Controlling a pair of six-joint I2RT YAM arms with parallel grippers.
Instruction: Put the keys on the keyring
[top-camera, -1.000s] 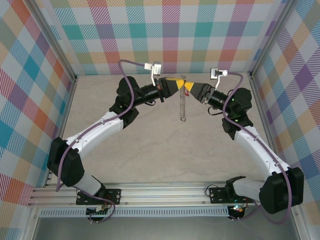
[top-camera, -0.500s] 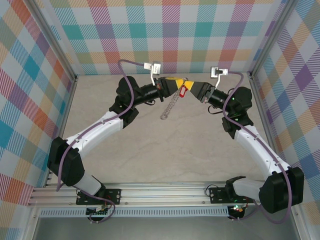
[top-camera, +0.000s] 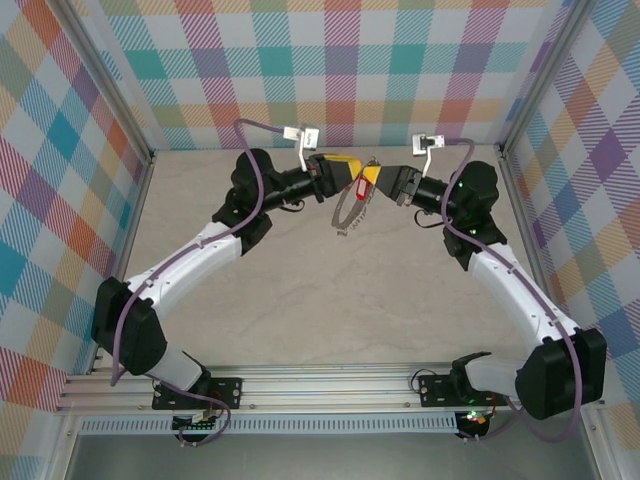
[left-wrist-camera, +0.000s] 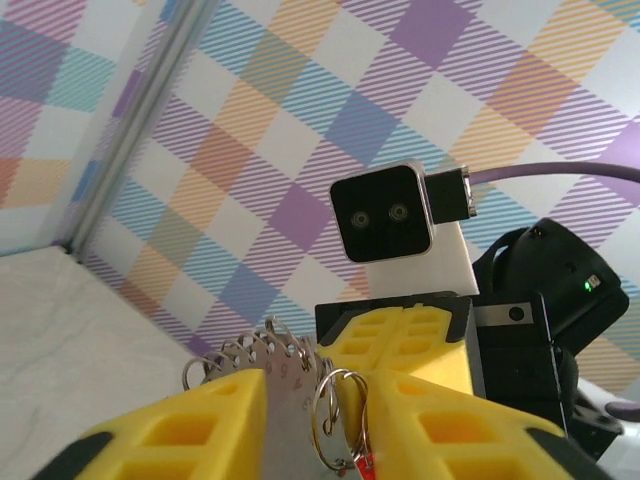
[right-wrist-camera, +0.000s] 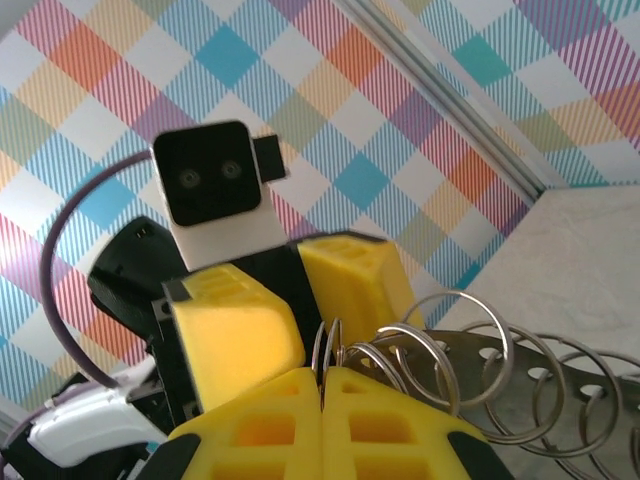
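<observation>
Clamped tight: right gripper (right-wrist-camera: 322, 400), yellow fingers pressed flat together, pinching thin wire loops at the rim of the keyring (right-wrist-camera: 575, 350).
Released: left gripper (left-wrist-camera: 318, 395), clear gap between its yellow fingers (left-wrist-camera: 190, 430), no squeeze visible.
Where the keyring is: hangs in the air between the two tips, over the far middle of the table (top-camera: 300, 300). Slants down and toward the left arm's side in the top view. Looks clear of the tabletop at its lower end.
Upper rim: sits inside the gap of the left gripper, close to one finger's inner face. Touching or not, cannot tell.
Where the key (top-camera: 362, 187) is: shows as a small red tag just under the meeting tips, beside the top end of the keyring.
Left wrist view: small split ring with a red bit at its bottom, in the gap beside the silvery plate. Threaded on or not, cannot tell.
Arms: reach inward, tips almost nose to nose near the checked back wall (top-camera: 340, 70).
</observation>
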